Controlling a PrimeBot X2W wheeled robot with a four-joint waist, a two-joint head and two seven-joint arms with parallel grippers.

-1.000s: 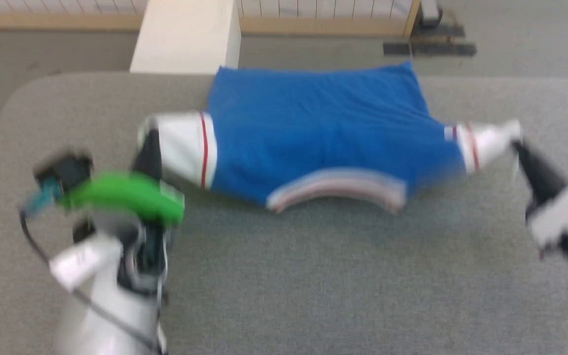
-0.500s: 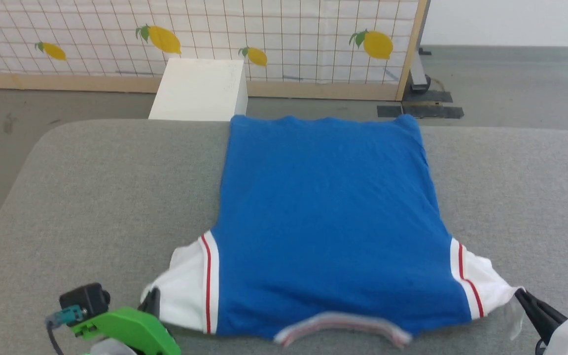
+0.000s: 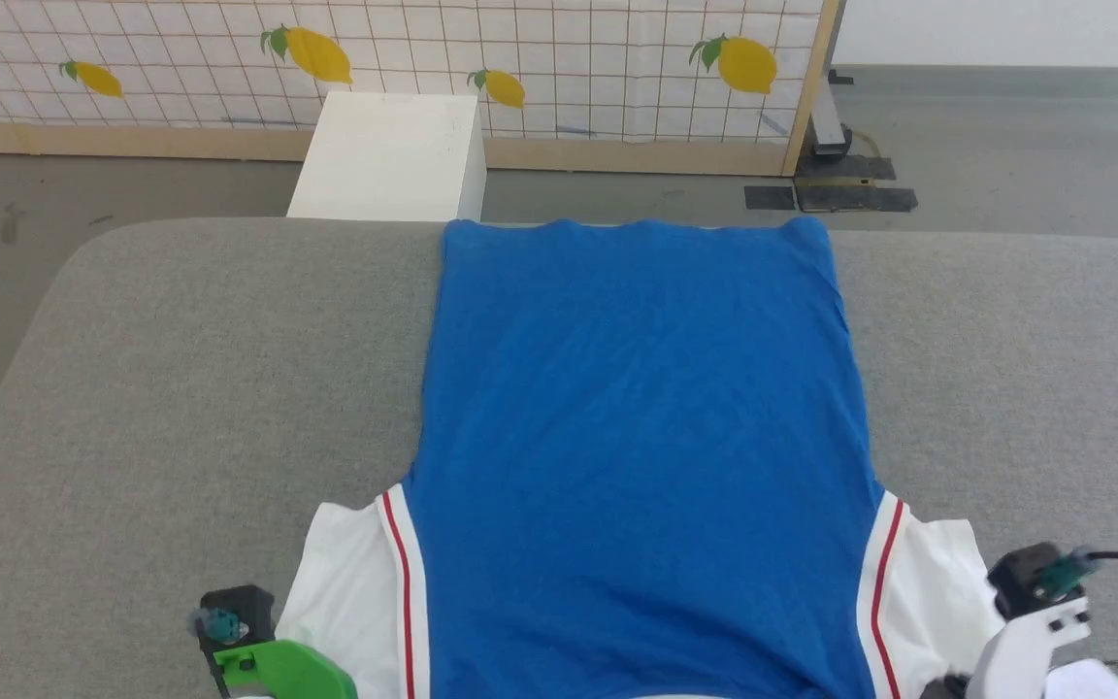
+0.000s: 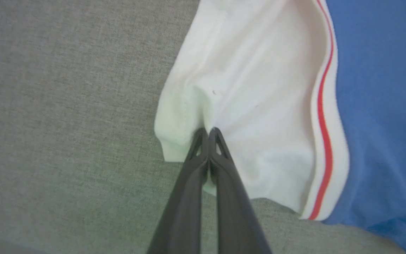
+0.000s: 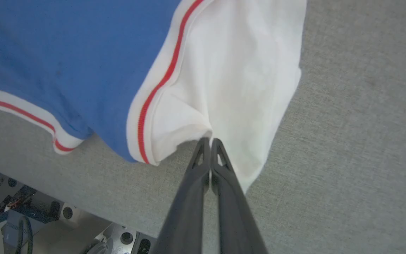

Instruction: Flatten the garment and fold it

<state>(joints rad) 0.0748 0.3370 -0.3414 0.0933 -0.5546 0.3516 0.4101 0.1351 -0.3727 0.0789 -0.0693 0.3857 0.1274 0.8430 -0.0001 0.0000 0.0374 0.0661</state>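
The garment (image 3: 641, 437), a bright blue T-shirt with white sleeves and red stripes at the seams, lies spread flat on the grey table, its hem at the far edge and its sleeves near me. My left gripper (image 4: 208, 131) is shut on the white left sleeve (image 4: 245, 106), which bunches at the fingertips. My right gripper (image 5: 206, 141) is shut on the white right sleeve (image 5: 231, 88). The striped collar trim (image 5: 19, 109) lies near the table's front edge. In the head view the wrists stand at the bottom corners, by each sleeve (image 3: 345, 582).
The grey padded table (image 3: 180, 369) has rounded corners and bare cloth on both sides of the shirt. Beyond its far edge stand a white box (image 3: 389, 155) and a lemon-patterned screen (image 3: 520, 68) on the grey floor. Robot base parts (image 5: 19, 211) lie below the table's front edge.
Both grippers have drawn the sleeves toward me, dragging the shirt down the table and stretching it out flat; the head camera has tilted too. Both stay shut on the sleeves.
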